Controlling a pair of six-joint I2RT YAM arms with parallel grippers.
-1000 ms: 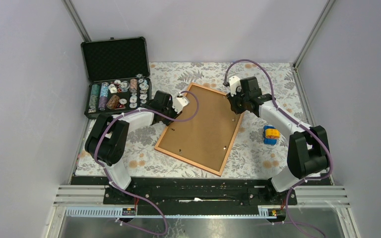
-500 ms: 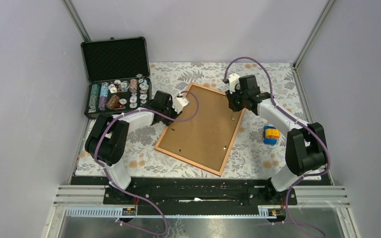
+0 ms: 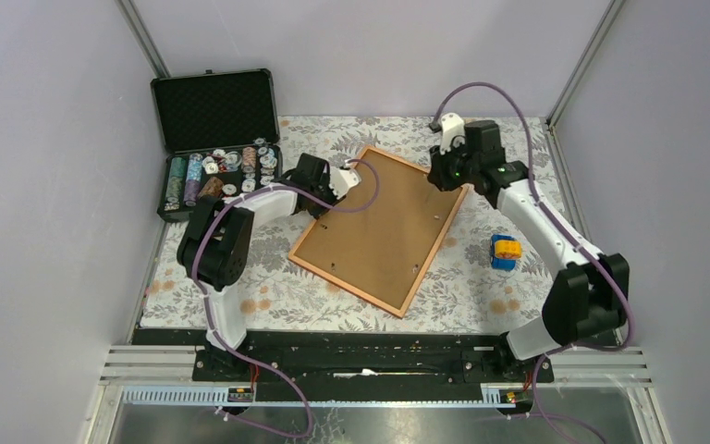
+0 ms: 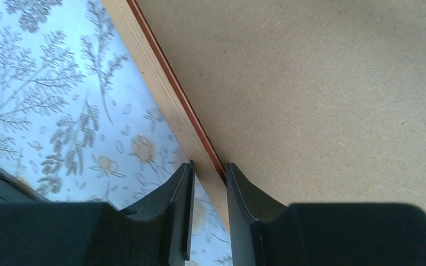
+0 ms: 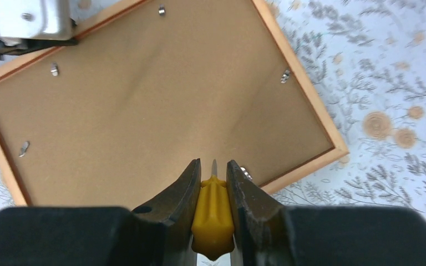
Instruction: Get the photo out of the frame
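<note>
White shells cover the long links of the left arm (image 3: 259, 196) and right arm (image 3: 541, 222), with blocky black housings at the joints. A purple cable (image 3: 481, 86) loops along each arm, down to a black base rail (image 3: 361, 356). The left hand (image 4: 208, 172) and right hand (image 5: 213, 166) have matte black, tapered fingers, and each wrist has a small white camera block

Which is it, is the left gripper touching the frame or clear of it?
Touching. The left wrist view shows the frame's wooden edge running between the fingers of the left gripper, with the board-side finger pressed against it.
</note>
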